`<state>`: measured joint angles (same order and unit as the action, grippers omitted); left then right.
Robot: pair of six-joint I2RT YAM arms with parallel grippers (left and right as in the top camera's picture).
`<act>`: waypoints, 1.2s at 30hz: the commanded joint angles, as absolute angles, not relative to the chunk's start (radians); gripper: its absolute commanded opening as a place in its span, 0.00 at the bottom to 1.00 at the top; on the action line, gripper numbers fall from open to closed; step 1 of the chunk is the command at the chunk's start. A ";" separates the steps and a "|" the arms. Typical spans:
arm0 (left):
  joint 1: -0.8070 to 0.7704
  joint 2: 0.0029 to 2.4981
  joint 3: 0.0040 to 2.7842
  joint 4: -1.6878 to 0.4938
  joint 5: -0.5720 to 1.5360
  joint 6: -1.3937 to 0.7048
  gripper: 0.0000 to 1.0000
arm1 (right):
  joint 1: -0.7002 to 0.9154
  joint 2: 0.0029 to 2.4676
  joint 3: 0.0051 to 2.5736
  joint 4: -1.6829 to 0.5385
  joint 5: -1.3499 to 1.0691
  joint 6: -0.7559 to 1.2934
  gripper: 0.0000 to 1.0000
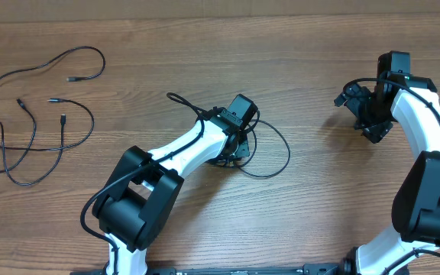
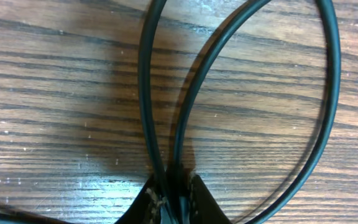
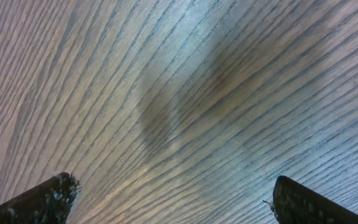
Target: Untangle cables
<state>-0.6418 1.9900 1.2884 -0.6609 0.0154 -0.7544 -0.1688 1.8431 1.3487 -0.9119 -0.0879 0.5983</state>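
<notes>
The left jaws pinch two strands of the looped cable (image 2: 143, 87) (the right jaws stand wide apart).

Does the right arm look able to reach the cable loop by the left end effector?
Probably yes: only bare table lies between the open right end effector and the cable loop; the left end effector pinches its other side.

Two matching arms work at a wooden table (image 1: 205, 46). The left arm (image 1: 193, 141) and right arm (image 1: 415, 114) each pair smooth white shell links with bulky black joint housings, and a thin black lead runs along each white link. Black bases stand at the table's near edge. The left fingers (image 2: 204, 202) are dark with pale stitch-like marks. The right fingers (image 3: 36, 202) are black and speckled at the tips.
</notes>
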 commanded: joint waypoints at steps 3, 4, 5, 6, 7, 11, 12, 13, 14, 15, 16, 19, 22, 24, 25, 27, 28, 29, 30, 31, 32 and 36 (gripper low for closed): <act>-0.648 2.034 1.287 -0.657 0.031 -0.728 0.30 | -0.170 1.835 1.348 -0.909 -0.076 0.598 1.00; -0.649 2.034 1.287 -0.658 0.040 -0.728 0.32 | -0.170 1.835 1.348 -0.908 -0.076 0.598 1.00; -0.650 2.034 1.287 -0.658 0.052 -0.728 0.33 | -0.170 1.835 1.348 -0.909 -0.075 0.598 1.00; -0.651 2.034 1.287 -0.658 0.063 -0.728 0.33 | -0.170 1.835 1.348 -0.908 -0.076 0.598 1.00; -0.651 2.034 1.287 -0.659 0.072 -0.728 0.33 | -0.170 1.835 1.348 -0.909 -0.075 0.598 1.00; -0.653 2.034 1.287 -0.677 0.072 -0.729 0.18 | -0.170 1.835 1.348 -0.908 -0.076 0.598 1.00; -0.657 2.034 1.287 -0.683 0.071 -0.728 0.13 | -0.170 1.835 1.348 -0.909 -0.075 0.598 1.00; -0.660 2.034 1.287 -0.683 0.071 -0.728 0.12 | -0.170 1.835 1.348 -0.909 -0.076 0.598 1.00; -0.662 2.034 1.287 -0.682 0.069 -0.728 0.13 | -0.170 1.835 1.348 -0.909 -0.075 0.598 1.00; -0.663 2.034 1.287 -0.680 0.068 -0.728 0.12 | -0.170 1.835 1.348 -0.908 -0.076 0.598 1.00; -0.662 2.034 1.287 -0.680 0.068 -0.728 0.12 | -0.170 1.835 1.348 -0.908 -0.076 0.598 1.00; -0.657 2.034 1.287 -0.680 0.068 -0.728 0.08 | -0.170 1.835 1.348 -0.909 -0.075 0.598 1.00; -0.638 2.034 1.287 -0.680 0.068 -0.728 0.04 | -0.170 1.835 1.348 -0.908 -0.076 0.598 1.00; -0.619 2.034 1.287 -0.681 0.072 -0.728 0.04 | -0.170 1.835 1.348 -0.909 -0.076 0.598 1.00; -0.611 2.034 1.287 -0.682 0.072 -0.729 0.04 | -0.170 1.835 1.348 -0.909 -0.076 0.598 1.00; -0.593 2.034 1.287 -0.685 0.084 -0.728 0.04 | -0.170 1.835 1.348 -0.909 -0.075 0.598 1.00; -0.583 2.034 1.287 -0.689 0.094 -0.728 0.04 | -0.170 1.835 1.348 -0.908 -0.076 0.598 1.00; -0.573 2.034 1.287 -0.692 0.108 -0.727 0.04 | -0.170 1.835 1.348 -0.909 -0.076 0.598 1.00; -0.561 2.034 1.287 -0.695 0.128 -0.719 0.04 | -0.170 1.835 1.348 -0.909 -0.075 0.598 1.00; -0.551 2.034 1.287 -0.695 0.146 -0.710 0.04 | -0.170 1.835 1.348 -0.909 -0.075 0.598 1.00; -0.540 2.034 1.287 -0.695 0.172 -0.699 0.04 | -0.170 1.835 1.348 -0.908 -0.075 0.598 1.00; -0.508 2.034 1.286 -0.695 0.212 -0.691 0.09 | -0.170 1.835 1.348 -0.908 -0.076 0.598 1.00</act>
